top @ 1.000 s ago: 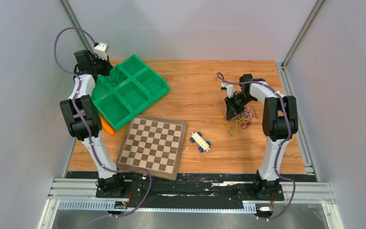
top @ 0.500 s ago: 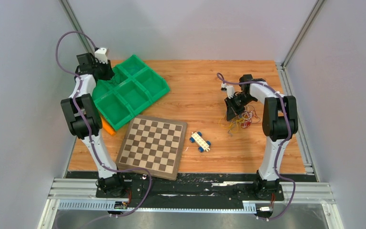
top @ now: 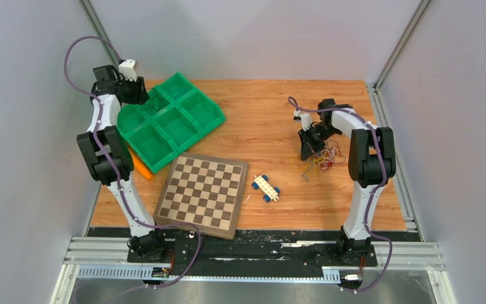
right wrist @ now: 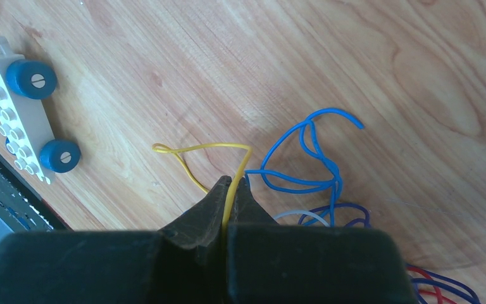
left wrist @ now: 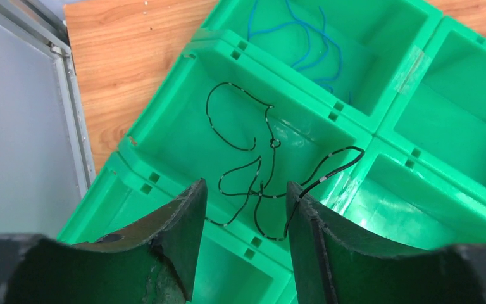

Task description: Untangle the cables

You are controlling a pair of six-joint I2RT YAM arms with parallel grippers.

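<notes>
1. First, nearest the arm bases: chessboard [top: 202,193] lies flat on the wooden table [top: 259,107], w/ a white toy car [top: 266,187] on blue wheels just beside its right edge, not touching.
2. Further back, right side: cable clump [top: 319,159] sits on the table, mixed colours, loose loops spread around it.
3. Right gripper [right wrist: 233,183] points down at the clump's left side, jaws fully closed and pinching the yellow cable [right wrist: 209,149]. That strand comes out between the tips, then loops toward the car.
4. Right-wrist view: blue cable [right wrist: 304,158] loops just right of the tips. White strand [right wrist: 297,214] and dark purple strand [right wrist: 361,212] lie beside it, red strand [right wrist: 431,288] further right.
5. Back left: green tray [top: 171,120], several compartments, sits at an angle. An orange object [top: 142,168] pokes out at its near edge, too hidden to identify.
6. Left gripper [left wrist: 247,190] hovers over the tray, jaws partly apart, nothing gripped.
7. Left-wrist view: black cable [left wrist: 253,152] lies loose in the compartment under the fingers, one end draped over a divider. It may brush the right finger's edge, can't tell. A second blue cable [left wrist: 304,38] lies in the compartment beyond.
</notes>
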